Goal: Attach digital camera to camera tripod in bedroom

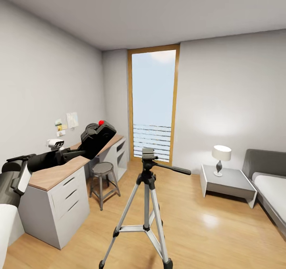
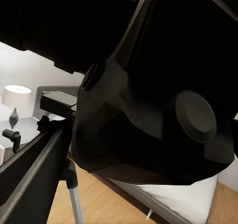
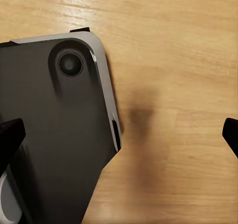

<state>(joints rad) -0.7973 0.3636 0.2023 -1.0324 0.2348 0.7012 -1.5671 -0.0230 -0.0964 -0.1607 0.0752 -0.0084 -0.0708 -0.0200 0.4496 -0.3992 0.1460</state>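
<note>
My left gripper (image 1: pixel 84 148) is shut on the black digital camera (image 1: pixel 98 136) and holds it tilted in the air above the desk edge, its red button (image 1: pixel 101 122) on top. From the left wrist, the camera's dark body (image 2: pixel 148 110) sits close up, with the tripod's black head (image 2: pixel 57 102) beyond it. The silver-grey camera tripod (image 1: pixel 147 189) stands on the wood floor in the middle of the bedroom, to the right of and lower than the camera, with its long black handle (image 1: pixel 172 168) pointing right. My right gripper (image 3: pixel 119 135) is open above the floor, nothing between its fingertips (image 3: pixel 10 137).
A grey desk (image 1: pixel 55 189) with a wood top lines the left wall, with a round stool (image 1: pixel 102 177) beside it. A tall window (image 1: pixel 153 102) is at the back. A low bedside table (image 1: pixel 226 181) with a lamp (image 1: pixel 221 158) and a grey bed (image 1: pixel 272 189) stand at the right. My dark base (image 3: pixel 54 135) is below the right wrist.
</note>
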